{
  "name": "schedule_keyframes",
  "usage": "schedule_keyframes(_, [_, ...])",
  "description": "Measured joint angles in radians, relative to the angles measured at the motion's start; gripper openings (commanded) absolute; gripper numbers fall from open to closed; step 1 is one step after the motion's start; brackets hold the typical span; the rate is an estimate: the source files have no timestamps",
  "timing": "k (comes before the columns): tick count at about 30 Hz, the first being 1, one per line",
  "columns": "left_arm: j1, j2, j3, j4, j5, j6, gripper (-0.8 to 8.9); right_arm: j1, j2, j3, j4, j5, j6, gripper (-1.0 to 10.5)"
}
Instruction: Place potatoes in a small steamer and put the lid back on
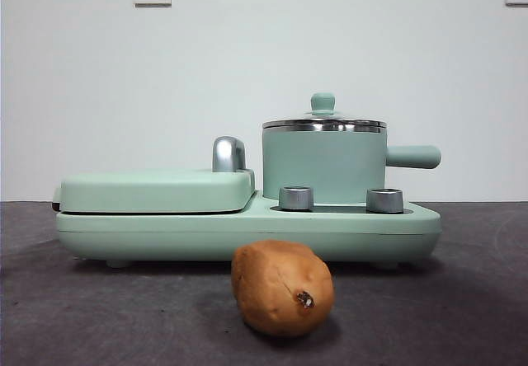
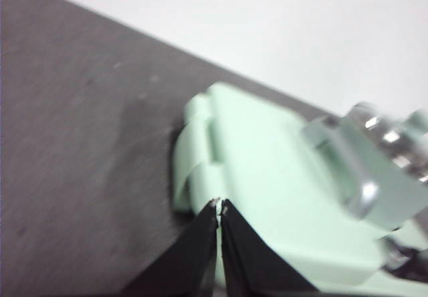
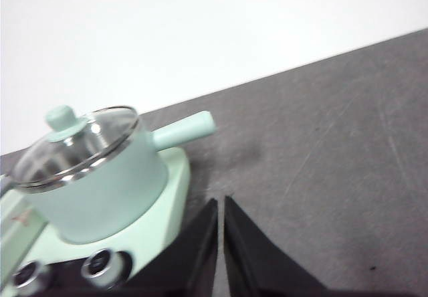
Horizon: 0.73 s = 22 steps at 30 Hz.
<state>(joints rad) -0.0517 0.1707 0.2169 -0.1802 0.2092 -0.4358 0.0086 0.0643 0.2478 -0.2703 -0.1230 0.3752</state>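
Observation:
An orange-brown potato (image 1: 283, 288) with a dark spot lies on the dark table in front of the appliance. The mint-green small steamer (image 1: 324, 166) (image 3: 100, 190) stands on the right half of the appliance base, its side handle (image 1: 412, 157) pointing right. The glass lid (image 1: 323, 121) (image 3: 77, 143) with its green knob sits on the steamer. My left gripper (image 2: 219, 205) is shut and empty, hovering short of the flat griddle cover (image 2: 267, 176). Shut and empty too, my right gripper (image 3: 221, 202) hangs above the table beside the steamer. Neither arm shows in the front view.
The mint-green appliance base (image 1: 247, 226) carries a flat griddle cover (image 1: 157, 190) with a chrome handle (image 1: 228, 153) on its left half and two steel dials (image 1: 296, 198) at the front. A white wall with sockets stands behind.

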Motion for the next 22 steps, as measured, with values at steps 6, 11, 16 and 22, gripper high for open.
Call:
schedule_keyframes(6, [-0.036,0.188,0.207,-0.077,0.013,0.005,0.09,0.006,0.14,0.184,-0.116,-0.136,0.014,0.1])
schedule_keyframes(11, [-0.052,0.373,0.404,-0.167,0.106,0.085,0.09,0.012,0.276,0.323,-0.171,-0.279,-0.006,0.1])
schedule_keyframes(16, [-0.071,0.557,0.563,-0.26,0.269,0.188,0.09,0.023,0.409,0.448,-0.243,-0.418,-0.067,0.1])
schedule_keyframes(22, [-0.104,0.679,0.651,-0.307,0.398,0.289,0.1,0.032,0.5,0.52,-0.27,-0.542,-0.146,0.1])
